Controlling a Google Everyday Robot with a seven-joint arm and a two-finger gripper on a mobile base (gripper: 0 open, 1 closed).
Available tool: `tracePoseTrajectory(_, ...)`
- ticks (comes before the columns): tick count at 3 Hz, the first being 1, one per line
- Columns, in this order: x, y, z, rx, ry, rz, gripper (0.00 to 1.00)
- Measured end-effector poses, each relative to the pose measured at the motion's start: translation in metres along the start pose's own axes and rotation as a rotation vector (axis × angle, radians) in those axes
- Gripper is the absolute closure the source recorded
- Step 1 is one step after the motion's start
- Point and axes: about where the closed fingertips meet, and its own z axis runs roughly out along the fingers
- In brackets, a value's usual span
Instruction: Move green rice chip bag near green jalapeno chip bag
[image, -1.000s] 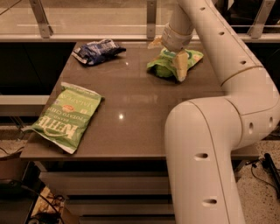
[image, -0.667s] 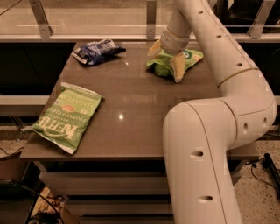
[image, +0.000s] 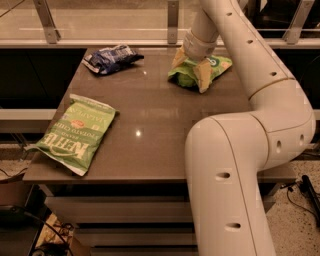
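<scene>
The green rice chip bag (image: 215, 67) is small and bright green and lies at the far right of the table. My gripper (image: 192, 69) comes down on its left end. The tan fingers (image: 204, 77) stand on either side of the bag, which is bunched between them. The green jalapeno chip bag (image: 75, 134), a large light green Kettle bag, lies flat at the table's front left, far from the gripper.
A dark blue snack bag (image: 112, 57) lies at the table's far left. The brown table (image: 150, 110) has a railing with metal posts (image: 172, 20) behind it. My white arm (image: 240, 165) fills the right foreground.
The gripper has shifted slightly to the left. The Kettle bag and the blue bag have not moved.
</scene>
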Motion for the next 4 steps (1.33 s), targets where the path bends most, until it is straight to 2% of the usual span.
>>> tracePoseTrajectory(1,-0.0001,0.0000,0.0000,0.000,0.000,0.000,0.88)
tracePoseTrajectory(2,0.0004,-0.0040,-0.0006,0.011,0.003,0.000,1.00)
tracePoseTrajectory(4,0.0003,-0.0043,-0.0013,0.011,0.003,0.000,1.00)
